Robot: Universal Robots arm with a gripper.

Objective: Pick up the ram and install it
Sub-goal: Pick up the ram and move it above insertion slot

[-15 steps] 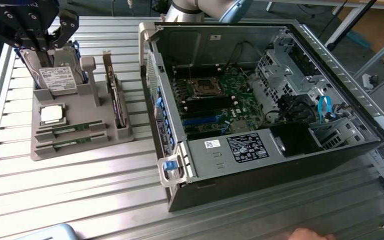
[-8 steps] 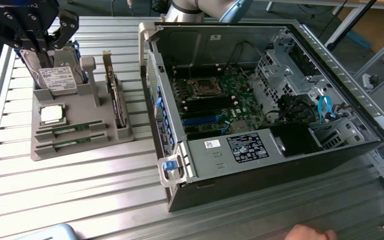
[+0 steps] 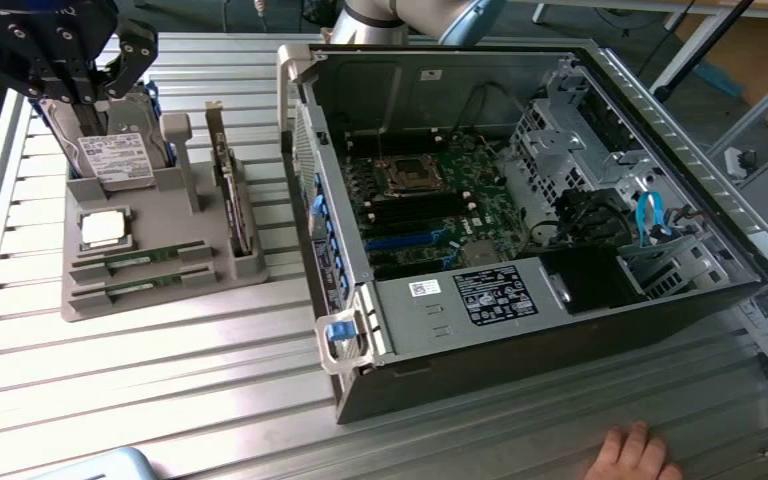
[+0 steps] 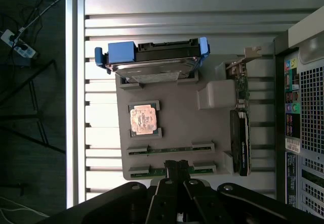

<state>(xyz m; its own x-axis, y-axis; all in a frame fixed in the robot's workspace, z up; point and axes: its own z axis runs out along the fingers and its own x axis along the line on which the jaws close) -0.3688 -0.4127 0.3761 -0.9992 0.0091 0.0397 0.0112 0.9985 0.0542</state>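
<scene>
Two green ram sticks lie in slots at the near end of a grey holder tray (image 3: 171,300): one ram (image 3: 137,257) (image 4: 169,149) and a second ram (image 3: 140,288) (image 4: 149,173) beside it. My black gripper (image 3: 67,85) (image 4: 177,169) hangs high over the tray, its fingers shut with nothing between them. In the wrist view the fingertips overlap the middle of the second ram stick, well above it. The open computer case (image 3: 357,120) lies at the exterior view's right, with its motherboard (image 3: 478,215) and memory slots (image 3: 418,212) exposed.
The tray also holds a hard drive in a blue bracket (image 3: 115,155) (image 4: 152,62), a square silver processor (image 3: 101,227) (image 4: 143,119) and an upright dark expansion card (image 3: 231,195) (image 4: 240,138). A person's hand (image 3: 631,455) rests at the table's front edge. Slatted metal tabletop (image 3: 157,400) surrounds everything.
</scene>
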